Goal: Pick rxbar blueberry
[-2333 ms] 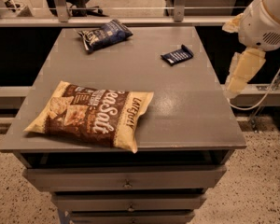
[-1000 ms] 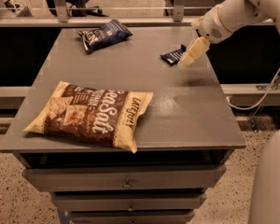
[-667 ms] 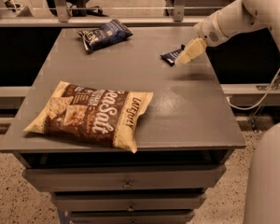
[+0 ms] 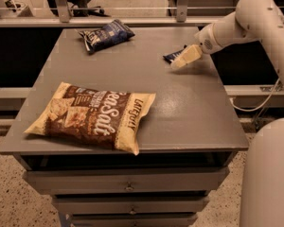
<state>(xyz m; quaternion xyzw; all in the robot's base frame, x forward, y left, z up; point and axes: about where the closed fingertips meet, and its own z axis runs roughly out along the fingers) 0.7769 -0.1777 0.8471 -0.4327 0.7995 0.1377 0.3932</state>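
Observation:
The rxbar blueberry (image 4: 172, 56) is a small flat dark navy bar lying on the grey table (image 4: 189, 108) at its back right. My gripper (image 4: 179, 63) reaches in from the right on a white arm and hangs over the bar, covering most of it. Only the bar's left end shows past the cream fingers.
A big brown-and-cream sea salt chip bag (image 4: 92, 115) lies at the front left. A larger dark blue snack bag (image 4: 105, 34) lies at the back left. A rail runs behind the table. Drawers sit below the front edge. A white robot body part (image 4: 270, 174) fills the lower right.
The arm has swung in from the right side of the table to the bar, and the gripper has shifted slightly left and down over it.

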